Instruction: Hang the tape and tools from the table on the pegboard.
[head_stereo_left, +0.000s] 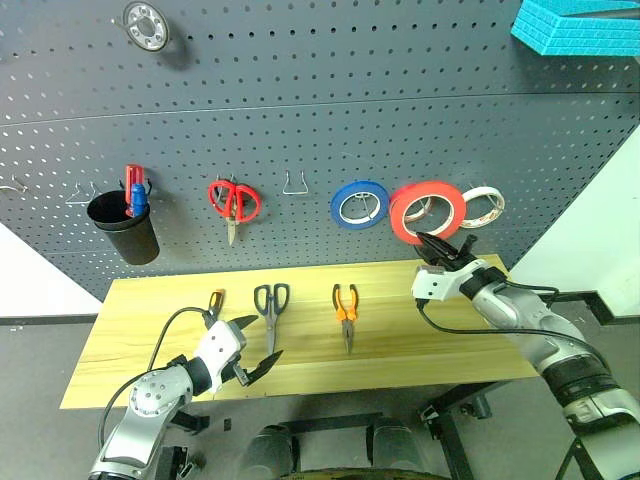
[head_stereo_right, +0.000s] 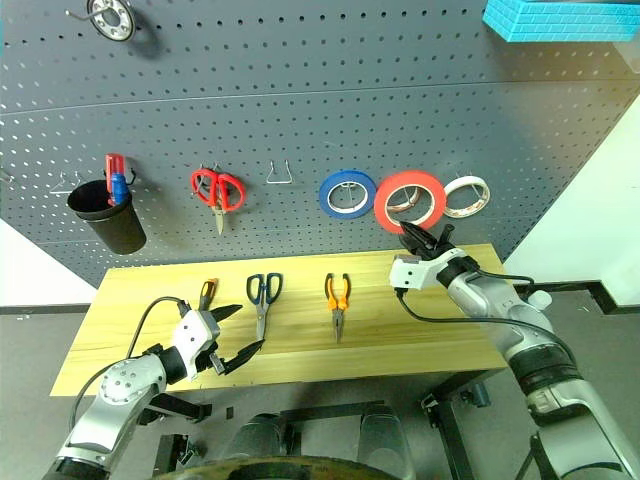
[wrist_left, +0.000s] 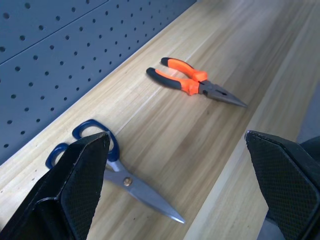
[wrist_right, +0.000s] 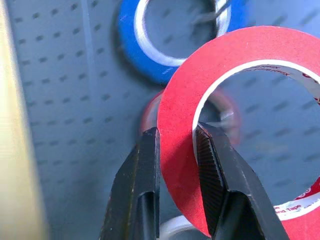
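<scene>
The grey pegboard (head_stereo_left: 300, 120) stands behind the table (head_stereo_left: 400, 350). The right gripper (head_stereo_left: 432, 247) pinches the red tape (head_stereo_left: 428, 212), held in front of the board beside the blue roll (head_stereo_left: 359, 204). The left gripper (head_stereo_left: 255, 345) hangs wide open and empty.

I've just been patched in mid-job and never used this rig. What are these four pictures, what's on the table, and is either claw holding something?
The machine is a humanoid robot with two arms, each ending in a two-fingered claw. The two wide pictures come from cameras in its head, looking down over a wooden table towards a grey pegboard. The other two come from cameras on its wrists, looking along the fingers.

On the table lie a screwdriver, dark-handled scissors and orange-handled pliers.

The right gripper is shut on the wide red tape, pinching its rim and holding it up in front of the board, beside a blue roll and a thinner red-rimmed roll hanging there. The left gripper is open and empty, above the table's near edge, close to the scissors.
</scene>
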